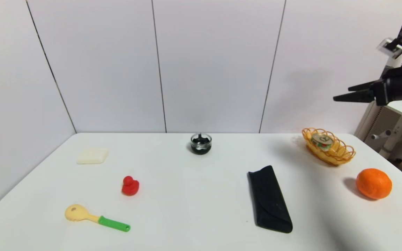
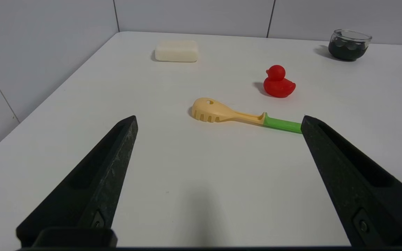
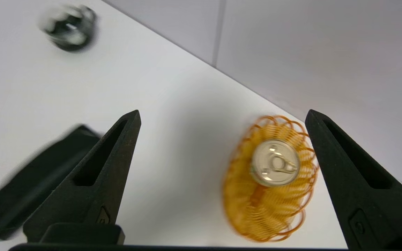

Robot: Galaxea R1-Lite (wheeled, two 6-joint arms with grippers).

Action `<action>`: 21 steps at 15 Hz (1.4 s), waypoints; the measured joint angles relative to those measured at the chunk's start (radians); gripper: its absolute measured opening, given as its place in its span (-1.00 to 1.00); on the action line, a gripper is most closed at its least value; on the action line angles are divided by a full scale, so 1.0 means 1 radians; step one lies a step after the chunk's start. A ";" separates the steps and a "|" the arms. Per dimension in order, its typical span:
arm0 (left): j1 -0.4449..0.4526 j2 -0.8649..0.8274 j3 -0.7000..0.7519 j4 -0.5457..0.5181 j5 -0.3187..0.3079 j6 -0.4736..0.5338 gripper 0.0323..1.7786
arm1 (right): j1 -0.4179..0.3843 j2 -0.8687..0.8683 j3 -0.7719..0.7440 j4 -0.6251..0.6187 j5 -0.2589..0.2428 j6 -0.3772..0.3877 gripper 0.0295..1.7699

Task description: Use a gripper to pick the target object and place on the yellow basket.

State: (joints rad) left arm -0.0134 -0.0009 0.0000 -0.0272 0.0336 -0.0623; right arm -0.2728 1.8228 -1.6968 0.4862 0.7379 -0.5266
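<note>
The small tin can (image 1: 322,141) with its silver lid (image 3: 274,162) lies inside the yellow basket (image 1: 340,154) at the table's back right; the basket (image 3: 257,205) also shows in the right wrist view. My right gripper (image 1: 342,93) hangs high above the table's right edge, well above the basket, open and empty (image 3: 222,116). My left gripper (image 2: 218,118) is out of the head view; its wrist view shows it open and empty over the table's front left.
An orange fruit (image 1: 373,183) sits in front of the basket. A black pouch (image 1: 269,199) lies mid-right, a dark glass jar (image 1: 201,143) at the back centre. A white block (image 1: 92,155), red duck (image 1: 130,185) and yellow-green spoon (image 1: 94,217) are on the left.
</note>
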 joint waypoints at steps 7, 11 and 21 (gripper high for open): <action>0.000 0.000 0.000 0.000 0.000 0.000 0.90 | 0.097 -0.672 0.520 0.006 -0.211 0.132 0.89; 0.000 0.000 0.000 0.000 0.000 0.000 0.90 | 0.179 -0.990 0.949 -0.146 -0.536 0.268 0.91; 0.000 0.000 0.000 0.000 0.000 0.000 0.90 | 0.266 -1.556 1.673 -0.529 -0.719 0.440 0.91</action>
State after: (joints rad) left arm -0.0134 -0.0009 0.0000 -0.0272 0.0336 -0.0623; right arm -0.0070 0.2670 -0.0234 -0.0428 0.0187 -0.0870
